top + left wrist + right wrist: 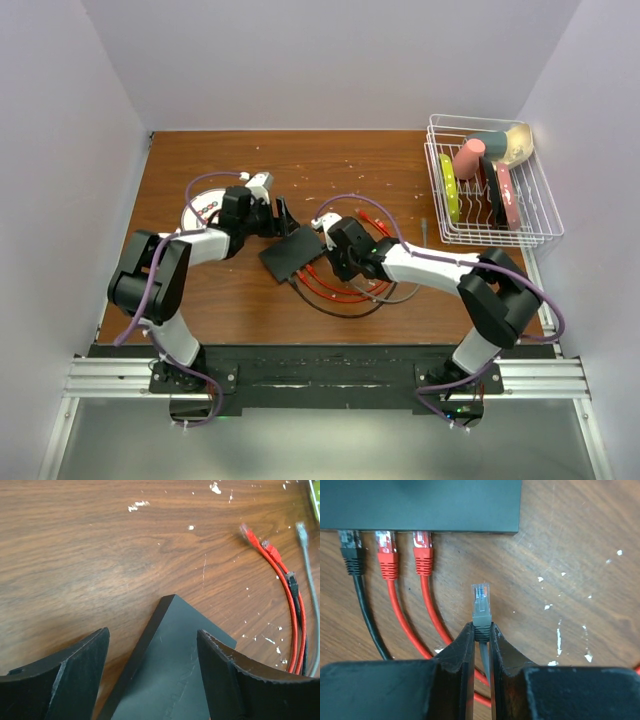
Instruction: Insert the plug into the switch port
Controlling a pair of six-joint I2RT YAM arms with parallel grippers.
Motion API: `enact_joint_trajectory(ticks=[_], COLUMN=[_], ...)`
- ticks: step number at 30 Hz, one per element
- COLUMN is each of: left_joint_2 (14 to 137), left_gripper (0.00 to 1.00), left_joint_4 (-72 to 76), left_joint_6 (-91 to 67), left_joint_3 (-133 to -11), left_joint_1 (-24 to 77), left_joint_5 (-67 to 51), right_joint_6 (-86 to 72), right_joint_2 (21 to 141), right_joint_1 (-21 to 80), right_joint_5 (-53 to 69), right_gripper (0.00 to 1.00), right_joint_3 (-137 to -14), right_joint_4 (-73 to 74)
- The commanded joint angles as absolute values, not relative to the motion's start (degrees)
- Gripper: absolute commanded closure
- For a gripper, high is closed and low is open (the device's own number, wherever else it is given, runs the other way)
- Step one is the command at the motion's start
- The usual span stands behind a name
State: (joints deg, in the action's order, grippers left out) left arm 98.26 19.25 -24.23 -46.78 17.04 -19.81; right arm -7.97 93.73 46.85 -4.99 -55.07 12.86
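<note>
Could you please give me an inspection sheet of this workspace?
Surface: wooden table, white flecks.
Job's things: switch, three ports filled; grey plug just short of it, not in.
Clutter: plate; dish rack.
Grippers: left jaws open astride the switch's corner; right jaws shut on the grey plug.
Cables: black lead and two red leads plugged in; loose ends on the table.
Surroundings: pale walls.
</note>
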Motion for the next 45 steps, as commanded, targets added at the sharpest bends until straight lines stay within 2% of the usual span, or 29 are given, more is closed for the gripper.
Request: enact_joint_trajectory(ticks=[1,24,32,45], left_joint_2=[99.23,101.86,102.66,103.54], left_gripper=[0.25,0.32,0.37,0.39], left_joint_4=[25.13,27.69,27.95,29.79], left_joint_6=[-23.03,-23.99,-23.99,-25.22], left_joint_3=[-48.08,-43.24,-43.33,-43.33], left_joint_1=[16.52,16.52,16.52,16.52], left_joint_5=[-23.29,-28.39,-29.62,-30.85], right_joint_6=[-10.46,-13.27,-14.68,-16.87], right_joint_2=[95.71,103.8,105.73,107.75], right_joint_1=[46.67,48.43,48.51,48.43], right_joint_5=[-4.92,-9.05,-10.19,-13.88], right_gripper=[1.0,1.0,1.0,1.0], right_joint_3=[-56.34,-61.17,-63.54,-67.15], right_joint_4=[11.69,8.35,10.2,16.08])
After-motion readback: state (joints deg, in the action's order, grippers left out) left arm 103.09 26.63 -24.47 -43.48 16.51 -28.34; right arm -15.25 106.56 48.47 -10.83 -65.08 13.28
